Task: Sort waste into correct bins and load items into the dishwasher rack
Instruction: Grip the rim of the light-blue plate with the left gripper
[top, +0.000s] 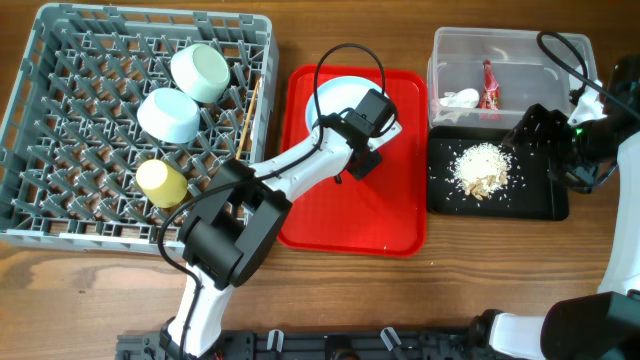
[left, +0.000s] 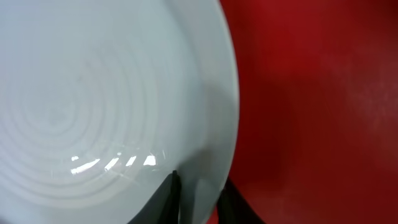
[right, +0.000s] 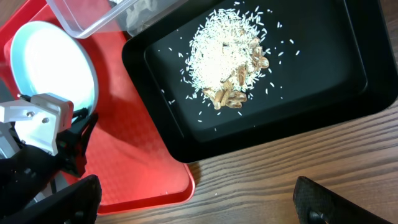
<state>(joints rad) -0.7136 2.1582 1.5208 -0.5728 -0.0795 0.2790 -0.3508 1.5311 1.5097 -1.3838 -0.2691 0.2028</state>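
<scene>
Plate (top: 338, 100) lies flat at the back of the red tray (top: 350, 215). Left fingers (left: 233, 205) straddle its rim at the near-right edge, one over the plate face and one outside the rim. Can't tell if they're actually pinching it.

Rack (top: 100, 110) is at the left of the tabletop (top: 480, 270), just beside the red tray. In it:
- two bowls (top: 202, 72) (top: 168, 115), tipped on their sides
- cup (top: 162, 182) nearer the front, also on its side
- chopstick (top: 247, 120) leaning along the right wall

Tub (top: 560, 50) is back right and holds the tissue (top: 460, 98) and the wrapper (top: 489, 88), side by side. Black tray (top: 540, 200) sits directly in front of the tub and right of the red tray. Scraps (top: 480, 168) are piled left of its centre, with loose grains scattered around.

Right fingers (right: 68, 202) are spread wide and hold nothing. From overhead, that arm's end is over the black tray's back-right corner, by the tub.
</scene>
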